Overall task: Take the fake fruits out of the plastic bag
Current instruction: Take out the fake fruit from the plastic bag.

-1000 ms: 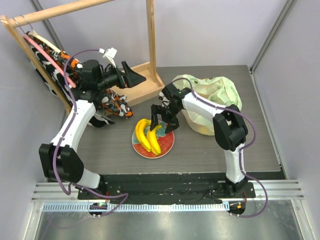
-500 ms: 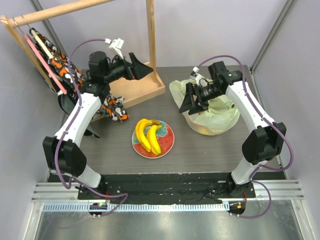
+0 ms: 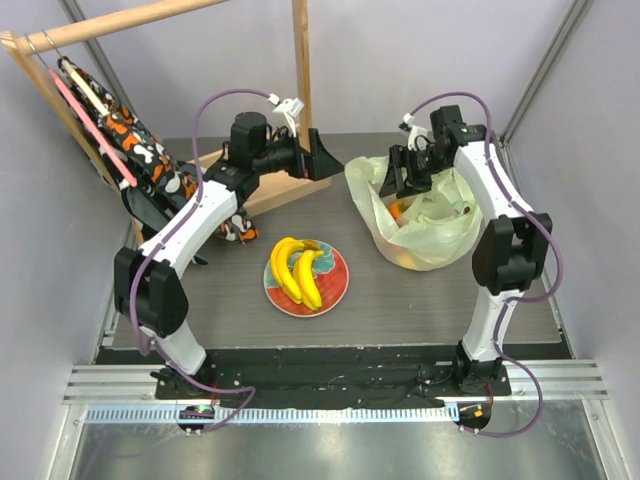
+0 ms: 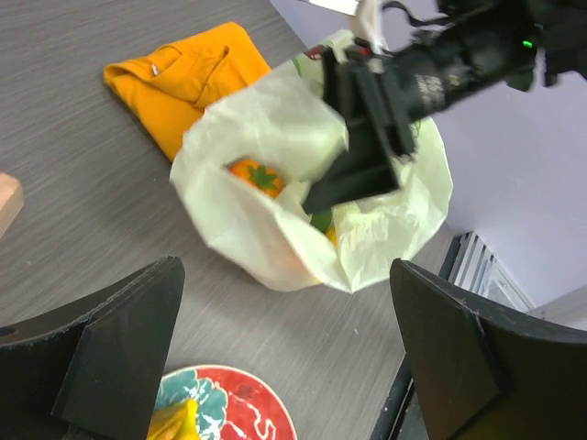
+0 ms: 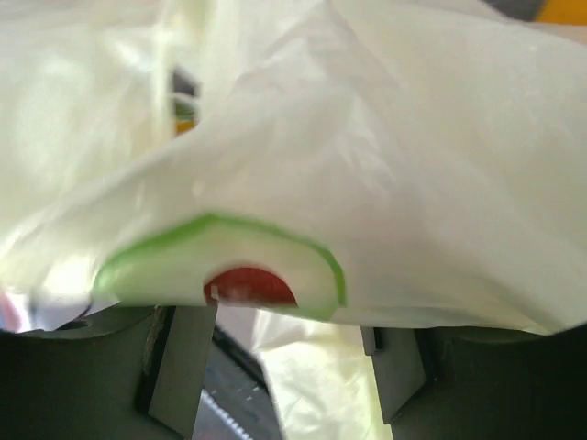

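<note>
Top view: the stemmed orange fruit [image 4: 255, 174] is enclosed in the plastic bag [image 3: 432, 238], at 6 o'clock just beneath the right gripper [image 3: 398, 186], whose jaws are spread. The left gripper [image 3: 326, 160], likewise spread and empty, is stationed farther off, at the bag's 10 o'clock.

Left arm [image 3: 190, 225]: white moulded links, black joint housings.
Right arm [image 3: 508, 195]: same build and colours.
Purple cable [image 3: 215, 100]: one per arm, looped outside the links, with a white connector [image 3: 290, 103] near the wrist.
Left gripper [image 3: 322, 158]: two matte black wedge-shaped fingers [image 4: 119, 367].
Right gripper [image 3: 400, 182]: black, with a small green light [image 4: 527, 43] on the wrist housing.
</note>
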Controlling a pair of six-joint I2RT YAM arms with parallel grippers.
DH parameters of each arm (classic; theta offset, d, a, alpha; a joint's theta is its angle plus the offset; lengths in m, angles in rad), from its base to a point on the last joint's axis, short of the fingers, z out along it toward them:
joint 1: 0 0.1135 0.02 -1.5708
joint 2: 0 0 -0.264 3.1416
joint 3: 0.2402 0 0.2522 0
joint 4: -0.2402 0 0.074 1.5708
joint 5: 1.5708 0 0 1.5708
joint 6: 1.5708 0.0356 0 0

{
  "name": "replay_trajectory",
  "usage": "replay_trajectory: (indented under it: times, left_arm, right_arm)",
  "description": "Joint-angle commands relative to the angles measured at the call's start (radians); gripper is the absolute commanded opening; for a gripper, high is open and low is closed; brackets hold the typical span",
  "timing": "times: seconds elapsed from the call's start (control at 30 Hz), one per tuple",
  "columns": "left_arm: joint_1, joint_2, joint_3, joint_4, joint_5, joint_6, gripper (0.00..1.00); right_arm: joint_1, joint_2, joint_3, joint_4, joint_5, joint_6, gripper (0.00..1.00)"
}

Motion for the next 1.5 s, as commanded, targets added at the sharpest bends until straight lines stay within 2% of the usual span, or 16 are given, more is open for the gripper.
replay_trajectory:
  times: [0.0, 0.2, 0.37, 0.47, 0.53, 0.63, 0.8, 0.97, 1.17, 1.27, 1.33, 1.47]
  left_arm:
    - [0.005, -0.096, -0.066, 0.018, -0.006, 0.011, 1.0]
    - [0.006, -0.155, -0.137, 0.026, 0.002, 0.005, 1.0]
    - [0.008, -0.158, -0.151, 0.047, 0.013, -0.016, 1.0]
    - [0.008, -0.156, -0.155, 0.062, 0.029, -0.035, 1.0]
    - [0.006, -0.159, -0.158, 0.067, 0.034, -0.041, 1.0]
    - [0.008, -0.165, -0.172, 0.075, 0.039, -0.05, 1.0]
    - [0.008, -0.184, -0.183, 0.07, 0.053, -0.053, 1.0]
    - [0.008, -0.214, -0.192, 0.059, 0.048, -0.026, 1.0]
    - [0.008, -0.242, -0.223, 0.044, 0.049, 0.009, 1.0]
    - [0.008, -0.233, -0.211, -0.009, 0.051, 0.072, 1.0]
    - [0.008, -0.224, -0.191, -0.065, 0.051, 0.102, 1.0]
    - [0.009, -0.221, -0.195, -0.135, 0.053, 0.138, 1.0]
  right_arm:
    - [0.005, 0.07, 0.095, 0.033, 0.229, -0.037, 0.68]
    - [0.005, 0.123, 0.086, 0.045, 0.378, -0.042, 0.75]
    - [0.005, 0.148, 0.071, 0.062, 0.446, -0.017, 0.76]
    - [0.005, 0.147, 0.112, 0.04, 0.368, -0.013, 0.77]
    - [0.005, 0.113, 0.135, 0.017, 0.253, -0.031, 0.78]
    - [0.006, 0.059, 0.089, -0.009, 0.216, -0.04, 0.77]
    - [0.005, -0.051, -0.056, 0.053, 0.389, -0.02, 0.67]
    - [0.003, -0.009, -0.042, 0.065, 0.464, -0.049, 0.58]
    - [0.002, 0.048, -0.029, 0.08, 0.496, -0.086, 0.56]
    - [0.002, 0.103, -0.032, 0.082, 0.448, -0.092, 0.7]
    - [0.002, 0.12, -0.037, 0.12, 0.429, -0.057, 0.99]
    - [0.005, 0.162, 0.003, 0.146, 0.443, -0.008, 0.99]
